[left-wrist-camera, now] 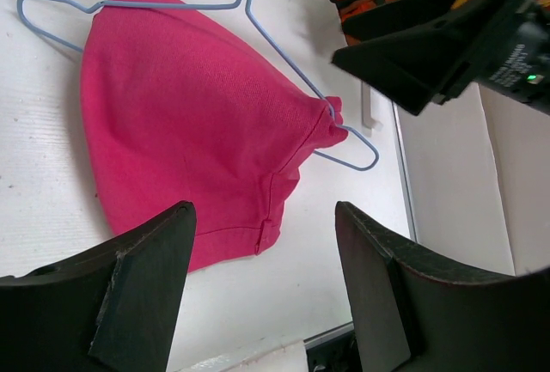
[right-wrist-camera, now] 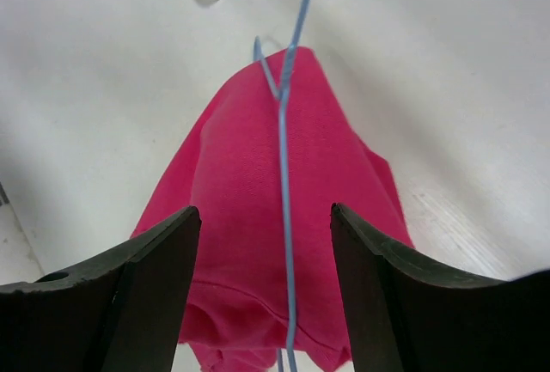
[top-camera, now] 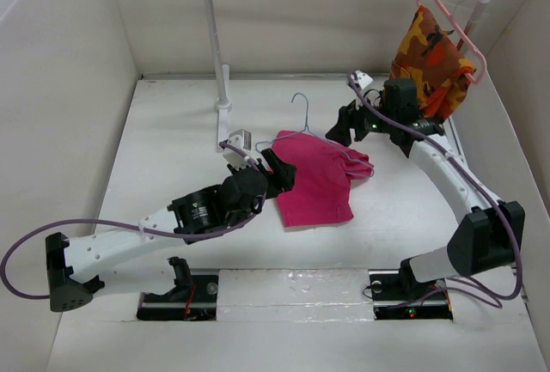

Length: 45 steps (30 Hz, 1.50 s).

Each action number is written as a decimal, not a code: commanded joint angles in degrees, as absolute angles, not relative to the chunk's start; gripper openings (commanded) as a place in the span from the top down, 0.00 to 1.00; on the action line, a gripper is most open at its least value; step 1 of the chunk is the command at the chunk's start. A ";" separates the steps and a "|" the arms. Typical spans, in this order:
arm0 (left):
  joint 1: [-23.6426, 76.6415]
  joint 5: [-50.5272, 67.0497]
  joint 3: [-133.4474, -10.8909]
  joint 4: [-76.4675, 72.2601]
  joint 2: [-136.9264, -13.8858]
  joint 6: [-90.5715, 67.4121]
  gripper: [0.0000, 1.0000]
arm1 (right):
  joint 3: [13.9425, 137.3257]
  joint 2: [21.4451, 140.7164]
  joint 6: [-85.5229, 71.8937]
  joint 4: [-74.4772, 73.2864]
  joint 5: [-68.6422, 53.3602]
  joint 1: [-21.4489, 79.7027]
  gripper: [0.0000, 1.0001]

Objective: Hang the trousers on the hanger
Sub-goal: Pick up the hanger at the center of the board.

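Trousers (top-camera: 318, 185) lie mid-desk (top-camera: 163, 140), apparently threaded over the hanger (right-wrist-camera: 284, 183), hook toward the far edge. Left hand (left-wrist-camera: 262, 217) and right hand (right-wrist-camera: 265, 213) are both spread and empty. Task judged near complete.

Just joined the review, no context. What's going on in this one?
Two arms are working on getting the trousers onto the hanger. Both lie flat on the table, with the hanger's upper wires and hook showing on top of the cloth and its bottom bar hidden. The left gripper is open above the trousers' left edge. The right gripper is open above the wire. Neither grips anything.
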<state>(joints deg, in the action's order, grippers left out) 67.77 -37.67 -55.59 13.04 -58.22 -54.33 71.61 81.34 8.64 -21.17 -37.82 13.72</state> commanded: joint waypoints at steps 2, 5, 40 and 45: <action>67.68 -37.97 -55.55 11.25 -57.83 -54.84 0.39 | 70.06 84.90 9.93 -21.28 -38.40 15.56 0.32; 67.68 -38.06 -55.55 11.25 -57.92 -54.84 0.39 | 69.96 87.01 9.32 -19.60 -38.06 16.61 0.32; 67.68 -40.69 -62.40 11.34 -56.86 -48.52 0.40 | 84.00 74.18 -31.64 13.10 -42.81 7.74 1.00; 67.68 -40.08 -62.49 10.64 -57.39 -47.55 0.40 | 95.98 76.55 -30.15 5.11 -39.64 3.16 1.00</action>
<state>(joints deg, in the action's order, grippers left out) 67.77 -39.35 -60.05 12.71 -57.52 -49.32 85.82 77.60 -28.97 0.78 -42.19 5.82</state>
